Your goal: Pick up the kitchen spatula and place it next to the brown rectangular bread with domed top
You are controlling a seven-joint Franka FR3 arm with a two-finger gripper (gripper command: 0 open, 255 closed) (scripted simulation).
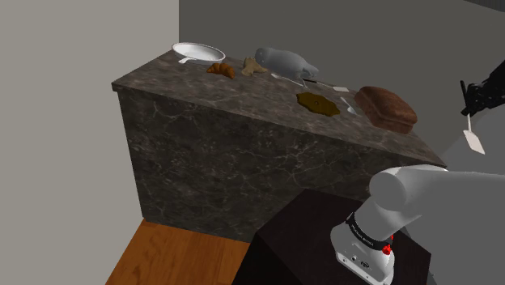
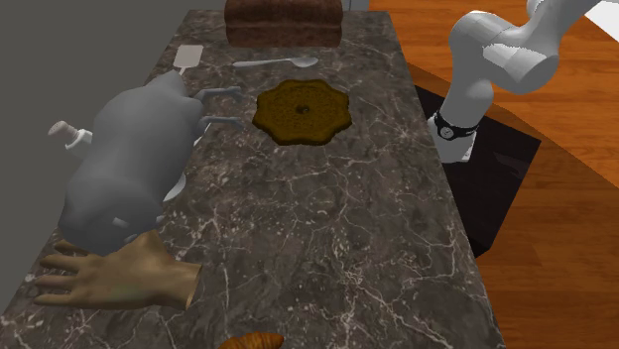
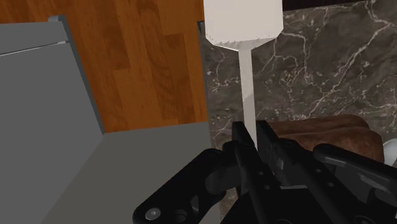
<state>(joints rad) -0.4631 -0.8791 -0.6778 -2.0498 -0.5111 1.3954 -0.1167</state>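
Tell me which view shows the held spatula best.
The wrist view: the spatula runs from its broad white blade down its handle into the jaws clasping it. The shoulder view shows it small at the right edge. The second exterior view's top-right white sliver may be it; I cannot tell.

Shoulder view is dim overall. The marble counter (image 1: 243,89) takes soft light on its top, and its front face is darker. The stand (image 1: 299,235) is nearly black. The second exterior view is brighter, with the wood floor (image 2: 583,109) warm but unevenly lit. In the wrist view the spatula (image 3: 247,70) is pale and flat-toned. The gripper (image 3: 252,130) is black, with faint grey highlights along its edges.
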